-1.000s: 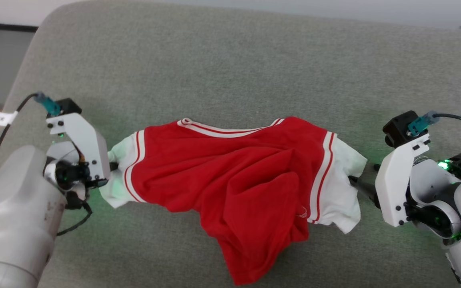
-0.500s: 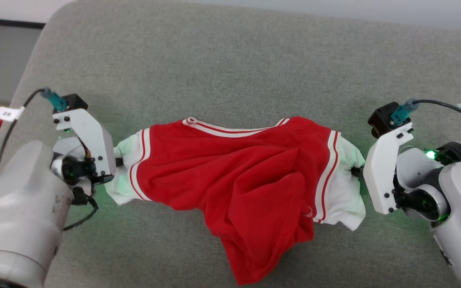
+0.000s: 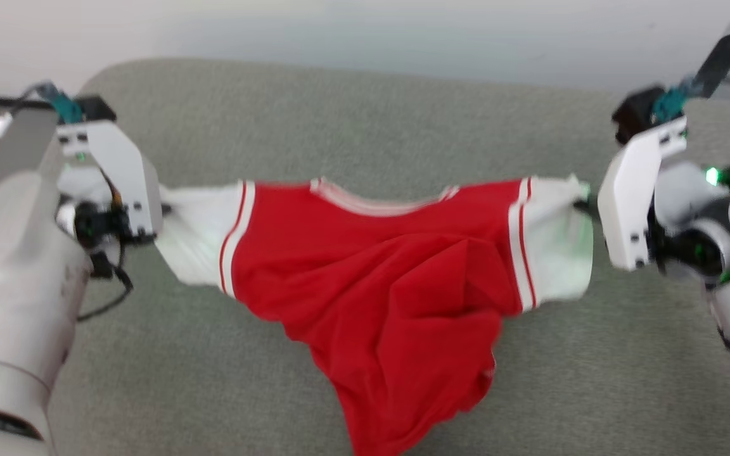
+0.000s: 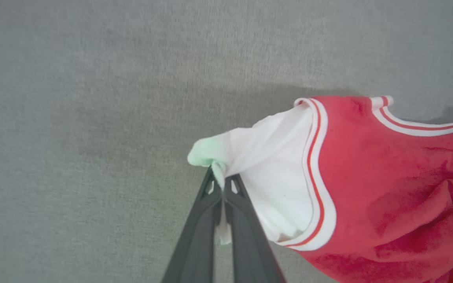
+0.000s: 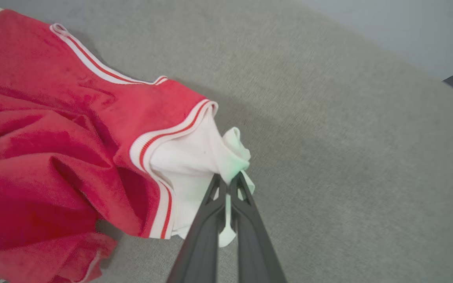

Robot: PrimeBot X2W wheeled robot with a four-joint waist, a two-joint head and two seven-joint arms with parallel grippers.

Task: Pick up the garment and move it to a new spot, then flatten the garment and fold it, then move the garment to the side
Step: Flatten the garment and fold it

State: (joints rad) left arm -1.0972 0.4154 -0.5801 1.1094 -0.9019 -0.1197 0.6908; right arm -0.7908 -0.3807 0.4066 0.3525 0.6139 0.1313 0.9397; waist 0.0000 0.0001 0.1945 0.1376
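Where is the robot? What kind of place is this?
Probably indoors, maybe a home-like room: a wide grey fabric cushion like a sofa seat, a plain pale wall behind it, and a red T-shirt with white sleeves.

A plain indoor room
A soft gray top (round corners, like a cushion) in the middle, and a pale wall at 12 o'clock.

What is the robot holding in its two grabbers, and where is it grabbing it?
The red T-shirt. The left gripper pinches the tip of one white sleeve, and the right gripper pinches the tip of the other sleeve.
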